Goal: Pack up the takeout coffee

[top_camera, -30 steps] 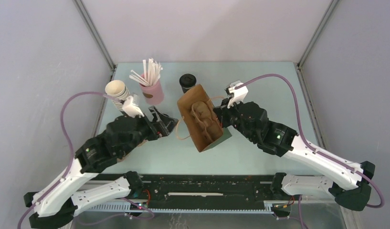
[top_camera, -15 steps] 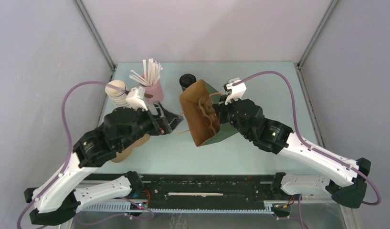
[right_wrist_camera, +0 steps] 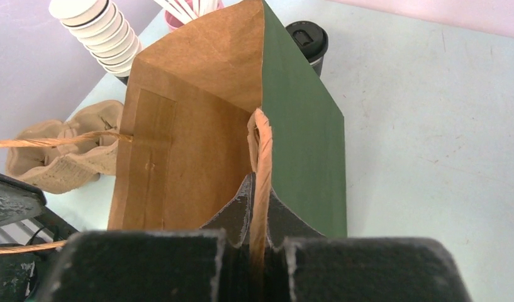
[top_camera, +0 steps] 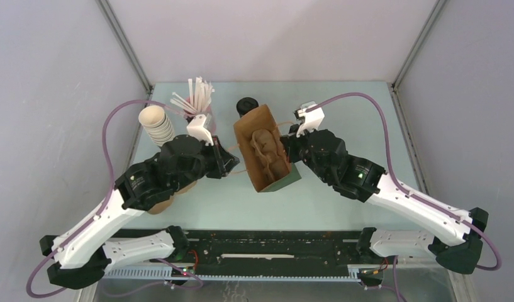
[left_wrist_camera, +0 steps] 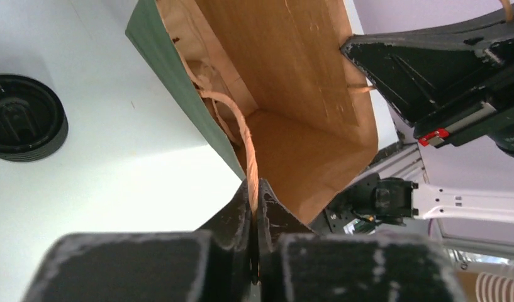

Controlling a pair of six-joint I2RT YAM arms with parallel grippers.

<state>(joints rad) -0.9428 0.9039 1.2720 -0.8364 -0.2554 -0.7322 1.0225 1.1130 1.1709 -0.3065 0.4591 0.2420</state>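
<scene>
As the paper bag (right_wrist_camera: 178, 145) gapes, one twisted handle (left_wrist_camera: 241, 135) is pinched by the left gripper (left_wrist_camera: 254, 207), one by the right gripper (right_wrist_camera: 259, 201).

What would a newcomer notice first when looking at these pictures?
The brown paper bag in the middle, its mouth spread between two grippers: the left gripper pinches its left handle, the right gripper its right handle. The lidded takeout coffee stands just behind the bag, not yet packed.
</scene>
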